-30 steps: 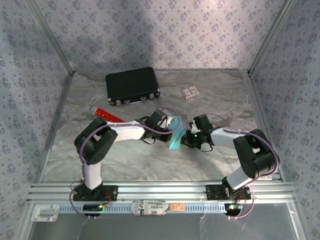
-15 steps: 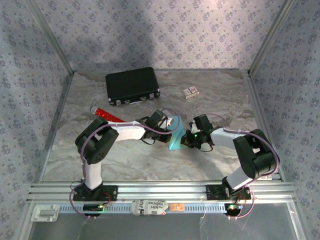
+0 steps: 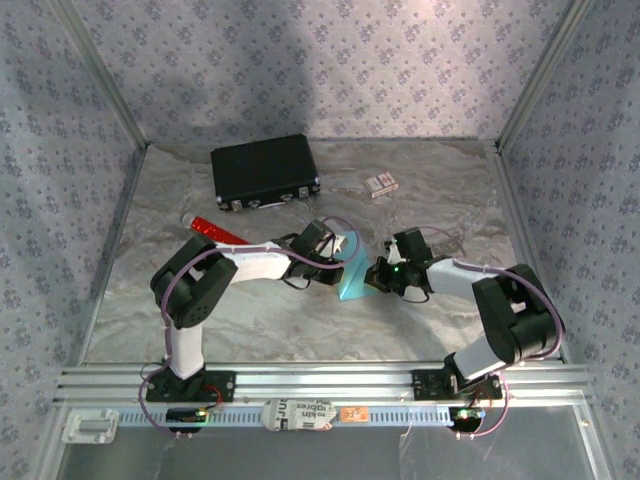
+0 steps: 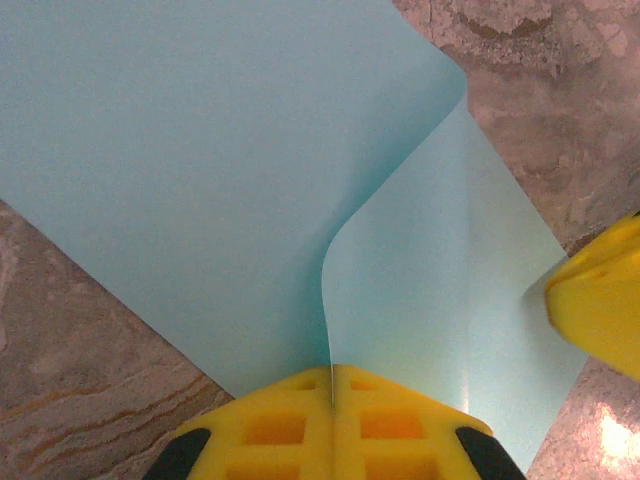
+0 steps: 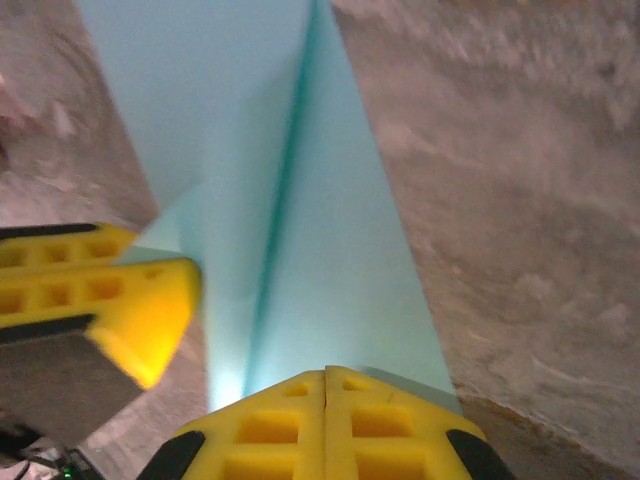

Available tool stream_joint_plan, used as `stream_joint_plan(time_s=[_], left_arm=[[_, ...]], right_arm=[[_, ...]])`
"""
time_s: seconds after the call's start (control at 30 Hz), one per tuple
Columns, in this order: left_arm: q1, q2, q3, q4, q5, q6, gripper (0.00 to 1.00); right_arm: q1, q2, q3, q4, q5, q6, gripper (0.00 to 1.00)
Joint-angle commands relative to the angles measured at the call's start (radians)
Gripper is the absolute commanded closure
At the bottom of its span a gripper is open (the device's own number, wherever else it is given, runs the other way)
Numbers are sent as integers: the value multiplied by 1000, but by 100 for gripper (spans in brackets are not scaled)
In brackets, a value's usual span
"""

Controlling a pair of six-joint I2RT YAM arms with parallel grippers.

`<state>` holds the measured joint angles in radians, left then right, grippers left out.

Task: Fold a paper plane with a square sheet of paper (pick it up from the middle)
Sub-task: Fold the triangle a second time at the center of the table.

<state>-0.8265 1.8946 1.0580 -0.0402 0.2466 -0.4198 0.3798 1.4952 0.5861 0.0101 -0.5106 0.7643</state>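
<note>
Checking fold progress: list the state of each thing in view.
square sheet of paper, part-folded, pinched by the left gripper
left gripper, shut on the paper's edge
right gripper, shut and empty
black case, closed, lying flat
red tube, lying flat

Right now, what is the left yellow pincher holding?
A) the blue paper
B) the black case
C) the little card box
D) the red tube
A: the left gripper is shut on an edge of the blue paper; the right gripper is empty.
</note>
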Motion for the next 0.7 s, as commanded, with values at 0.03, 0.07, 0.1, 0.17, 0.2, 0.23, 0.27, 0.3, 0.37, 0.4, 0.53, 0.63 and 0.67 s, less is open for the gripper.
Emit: stream_joint_plan(time_s=[0.03,0.07,0.1,0.17,0.2,0.23,0.27,0.3,0.37,0.4,0.53,0.63,0.67], left_arm=[[6,24,-8,-9,2,5,96],[5,24,-7,-9,1,4,96],[5,24,-9,-8,1,4,96],[6,24,-10,-3,2,3,96],[6,24,-10,-3,2,2,96],[6,25,-10,-3,1,1,96],[7,26,-10,-3,2,1,96],[6,26,-9,-3,3,1,96],[7,27,-10,-1,3,1,96],[6,29,-9,-1,5,2,96],[7,30,-8,-3,6,3,96],[6,32,-8,-4,6,3,96],[6,32,-7,-4,6,3,96]], right_arm=[[-1,-7,1,134,-73,70,99],[2,5,6,154,-83,80,99],[5,17,12,166,-91,87,99],[15,44,31,193,-104,99,99],[18,53,38,202,-106,102,99],[22,65,46,205,-109,106,99],[25,75,52,206,-109,106,99],[28,83,56,208,-108,108,99],[32,100,63,217,-112,112,99],[34,110,63,224,-115,114,99],[39,142,68,259,-130,131,99],[40,162,68,262,-131,131,99],[39,168,67,257,-125,126,99]])
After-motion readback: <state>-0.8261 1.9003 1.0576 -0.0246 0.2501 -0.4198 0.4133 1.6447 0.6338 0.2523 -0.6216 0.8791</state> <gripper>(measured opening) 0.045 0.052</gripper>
